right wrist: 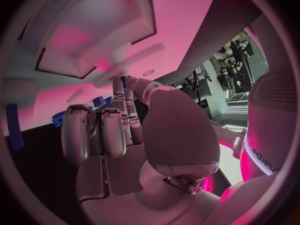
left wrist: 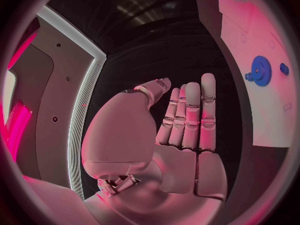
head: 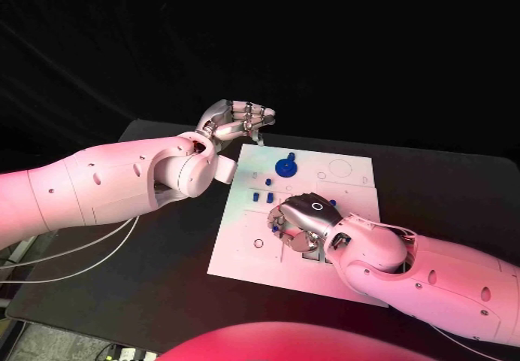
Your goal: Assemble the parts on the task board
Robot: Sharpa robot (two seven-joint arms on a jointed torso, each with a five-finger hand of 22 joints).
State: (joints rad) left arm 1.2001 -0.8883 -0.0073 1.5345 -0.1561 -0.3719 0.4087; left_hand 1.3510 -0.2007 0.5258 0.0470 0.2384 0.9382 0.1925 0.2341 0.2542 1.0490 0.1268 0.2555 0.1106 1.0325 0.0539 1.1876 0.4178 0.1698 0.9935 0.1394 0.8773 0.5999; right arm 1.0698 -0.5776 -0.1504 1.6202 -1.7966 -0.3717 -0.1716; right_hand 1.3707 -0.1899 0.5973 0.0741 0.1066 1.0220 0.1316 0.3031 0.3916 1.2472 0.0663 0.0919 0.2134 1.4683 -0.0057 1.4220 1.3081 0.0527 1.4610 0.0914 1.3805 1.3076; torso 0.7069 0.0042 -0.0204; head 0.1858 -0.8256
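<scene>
Black tabletop (head: 130, 286) is carrying the white task board (head: 255, 256) at its middle. A blue gear (head: 285, 166) is sitting near the board's far edge, small blue parts (head: 264, 197) lying mid-board. Right robot hand (head: 303, 222) is resting palm-down over the board, fingers curled; grasp unclear. Left robot hand (head: 233, 120) is hovering off the far-left corner, empty, fingers straight and together.

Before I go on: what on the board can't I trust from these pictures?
- Head view: the right hand covers the task board beneath it; whether it holds a part is hidden.
- Right wrist view: its own fingers block the blue parts behind them.
- Head view: the small blue parts are too small to identify.
</scene>
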